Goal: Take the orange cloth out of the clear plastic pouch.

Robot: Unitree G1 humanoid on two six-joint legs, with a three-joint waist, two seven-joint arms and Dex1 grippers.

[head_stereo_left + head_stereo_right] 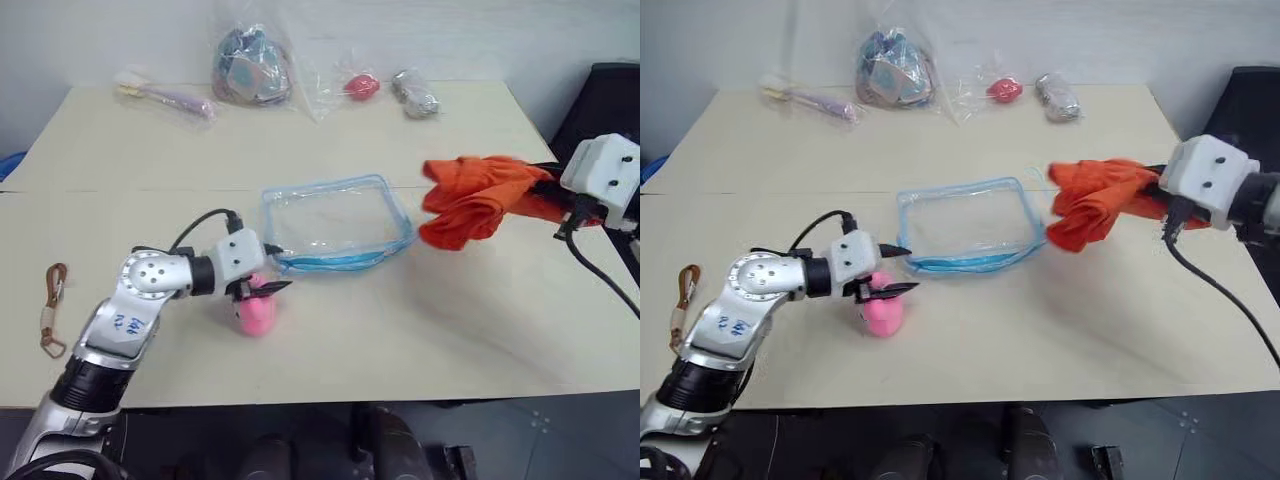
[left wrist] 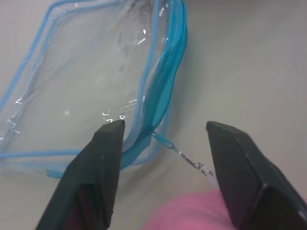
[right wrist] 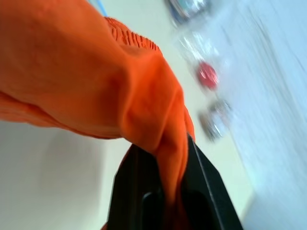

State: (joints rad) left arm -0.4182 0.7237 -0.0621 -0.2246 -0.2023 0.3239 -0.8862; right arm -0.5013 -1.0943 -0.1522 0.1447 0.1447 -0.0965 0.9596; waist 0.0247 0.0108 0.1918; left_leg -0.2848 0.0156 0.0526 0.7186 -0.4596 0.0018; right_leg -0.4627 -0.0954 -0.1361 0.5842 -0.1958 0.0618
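Left eye view gives us the pouch [image 1: 338, 222] flat on the table [image 1: 420, 320], with nothing inside. Our right pincer [image 3: 168, 191] pinches the orange cloth [image 1: 478, 198] in the air, clear of the pouch's right edge. Our left pincer [image 2: 165, 139] stands spread at the pouch's near left corner, beside a pink toy [image 1: 255, 315].

Far bags' [image 1: 255, 68] contents too small to tell, orange cloth [image 1: 478, 198] covering right hand's [image 3: 165, 201] fingers
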